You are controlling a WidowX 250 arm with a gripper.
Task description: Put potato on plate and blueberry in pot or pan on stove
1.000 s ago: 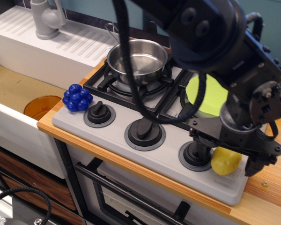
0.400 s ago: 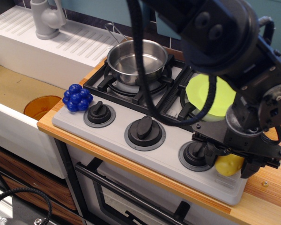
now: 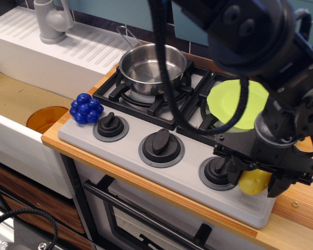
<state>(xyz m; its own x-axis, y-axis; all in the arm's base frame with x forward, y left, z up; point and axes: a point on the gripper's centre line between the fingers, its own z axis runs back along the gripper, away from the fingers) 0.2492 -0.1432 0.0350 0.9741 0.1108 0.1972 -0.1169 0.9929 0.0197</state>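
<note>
The yellow-tan potato (image 3: pixel 252 182) lies on the front right corner of the grey stove (image 3: pixel 130 152), next to the right knob (image 3: pixel 217 171). My gripper (image 3: pixel 255 177) is lowered over it with a finger on either side; whether they press on it does not show. The lime-green plate (image 3: pixel 233 104) lies on the right burner, partly hidden by my arm. The steel pot (image 3: pixel 151 65) stands empty on the left burner. The blueberry (image 3: pixel 85 108) sits on the stove's front left corner.
An orange round dish (image 3: pixel 46 119) lies in the sink at the left. A grey faucet (image 3: pixel 51 21) stands on the white drainer behind. A wooden counter strip (image 3: pixel 297 219) borders the stove at the right. Two more knobs (image 3: pixel 160 146) line the front.
My gripper has hardly moved and was already down around the potato. The arm has uncovered more of the green plate. Blueberry and pot have not moved.
</note>
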